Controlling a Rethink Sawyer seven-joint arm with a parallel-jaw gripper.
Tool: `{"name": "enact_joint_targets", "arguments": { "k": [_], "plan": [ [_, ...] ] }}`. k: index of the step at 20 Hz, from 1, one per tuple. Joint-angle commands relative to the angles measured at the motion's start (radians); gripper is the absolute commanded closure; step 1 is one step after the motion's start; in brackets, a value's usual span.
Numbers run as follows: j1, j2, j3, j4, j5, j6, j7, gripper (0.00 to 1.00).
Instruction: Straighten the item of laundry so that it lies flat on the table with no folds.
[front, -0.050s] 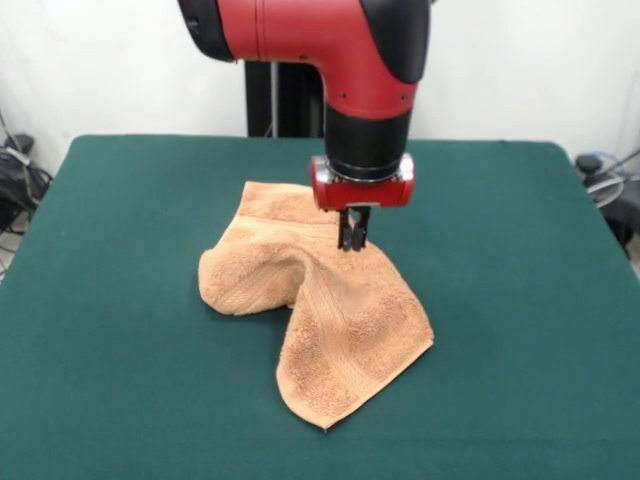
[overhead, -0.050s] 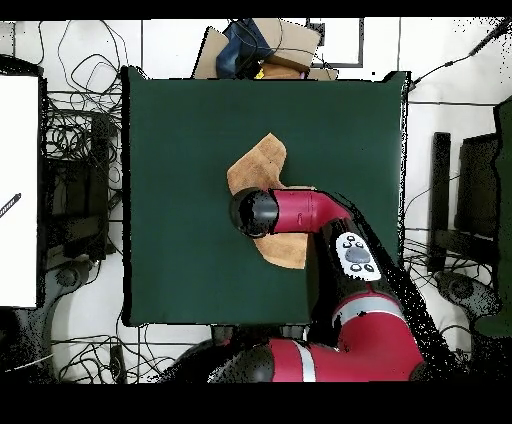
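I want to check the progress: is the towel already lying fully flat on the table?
No. In the front view the towel rises to a peak under the claw, with a rolled fold at one side, so it is not flat on the table.

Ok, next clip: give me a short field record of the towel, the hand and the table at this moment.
towel: orange-tan towel, crumpled, raised ridge through the middle, not flat
towel position: near the middle of the green table
hand: hand points down at the towel's raised middle
grip: tips close together at the cloth; whether they pinch it cannot be told
arm: red arm covers the towel's middle in the overhead view
task status: folds remain
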Motion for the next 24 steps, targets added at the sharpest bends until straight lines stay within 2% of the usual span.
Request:
{"name": "enact_joint_targets", "arguments": {
  "k": [1,11,24],
  "plan": [
    [0.022,0.104,-0.029,-0.061,-0.022,-0.084,0.145,1.0],
    [0.058,0.179,-0.084,-0.126,-0.026,-0.09,0.144,1.0],
    [0.047,0.236,-0.076,-0.144,-0.04,-0.135,0.121,1.0]
  ]
}}
